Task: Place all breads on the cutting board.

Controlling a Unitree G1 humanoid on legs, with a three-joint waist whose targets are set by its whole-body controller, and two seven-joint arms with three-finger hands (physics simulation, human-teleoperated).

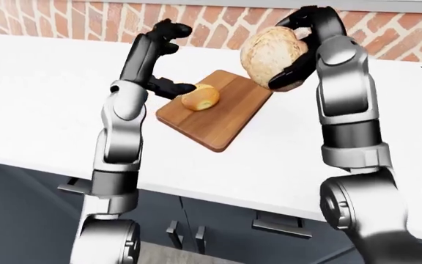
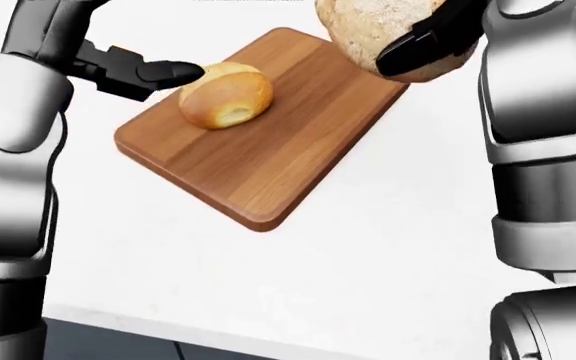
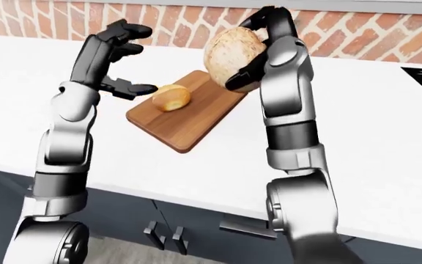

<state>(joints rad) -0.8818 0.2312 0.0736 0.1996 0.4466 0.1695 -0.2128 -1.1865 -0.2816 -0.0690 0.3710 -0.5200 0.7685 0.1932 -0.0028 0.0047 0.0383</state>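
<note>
White counter (image 1: 42,93) spans the eye views, red brick wall (image 1: 64,19) along the top, dark cabinets (image 1: 218,225) below the counter edge. Wooden cutting board (image 2: 268,157) lies flat on the counter, rotated diagonally; in the head view its long axis runs from lower left to upper right, rounded corner toward the bottom. Large round crusty loaf (image 1: 272,50) is held in the air above the board's upper right end, off the surface, its broad face tilted toward the view's left in the eye views. Right hand (image 1: 299,47) is clenched round the loaf, black fingers wrapping its top and underside. Small golden bun (image 2: 226,94) sits on the board near its upper left edge, oval, long axis roughly level in the head view and slightly tilted up to the right. Left hand (image 3: 115,60) is released and spread wide, upper fingers raised well clear, thumb (image 2: 153,71) reaching toward the bun's left side; cannot tell if the tip touches it.
</note>
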